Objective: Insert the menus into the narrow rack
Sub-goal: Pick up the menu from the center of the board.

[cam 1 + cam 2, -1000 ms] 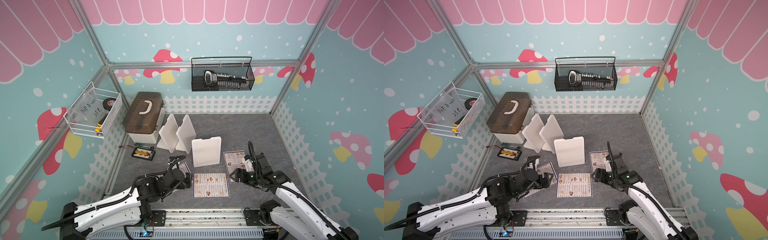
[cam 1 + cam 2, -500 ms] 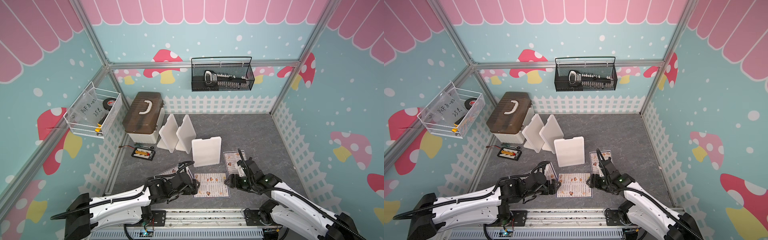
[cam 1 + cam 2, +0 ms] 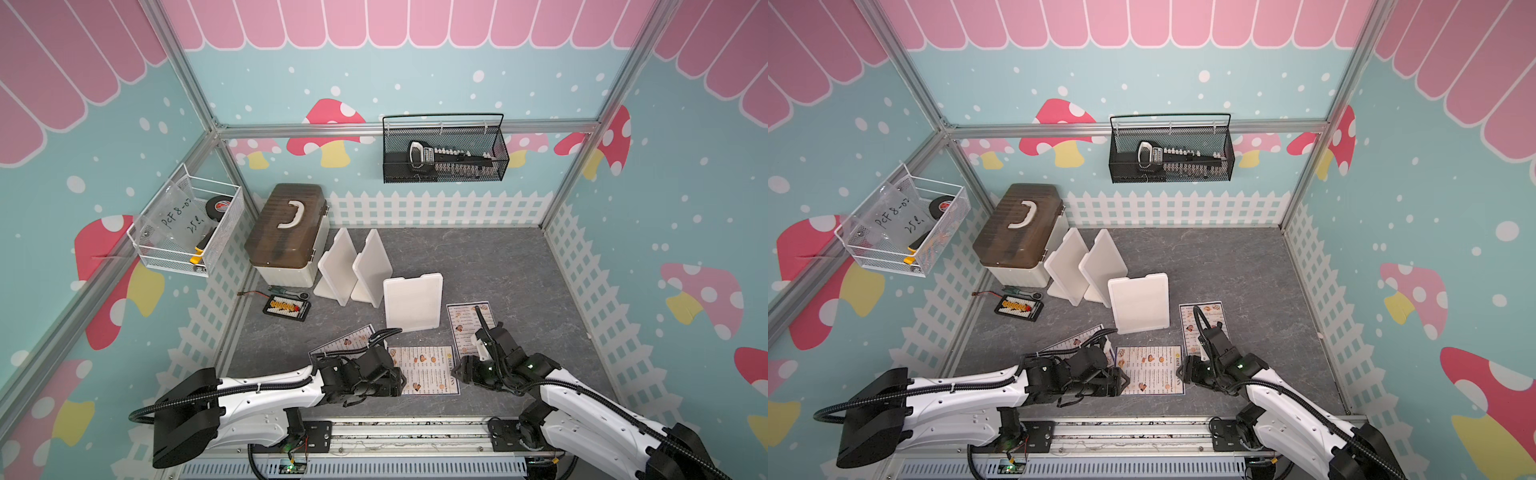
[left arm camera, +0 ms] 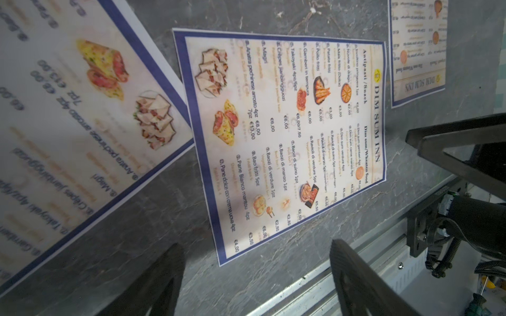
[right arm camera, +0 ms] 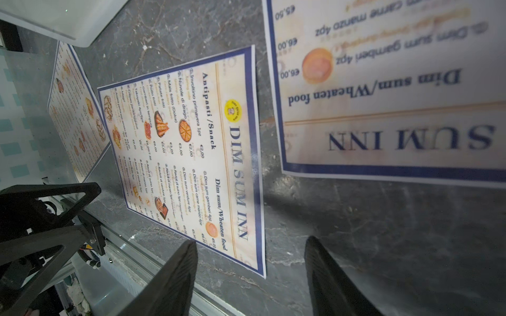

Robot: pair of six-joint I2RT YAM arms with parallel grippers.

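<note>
Jaws on both sides have come in low toward the middle menu, spread with nothing pinched. It lies flat on the floor between the left gripper and right gripper, both reaching forward, tips down.

Two white-shelled arms with black joints, black ribbed cable conduits and small green indicator lights
</note>
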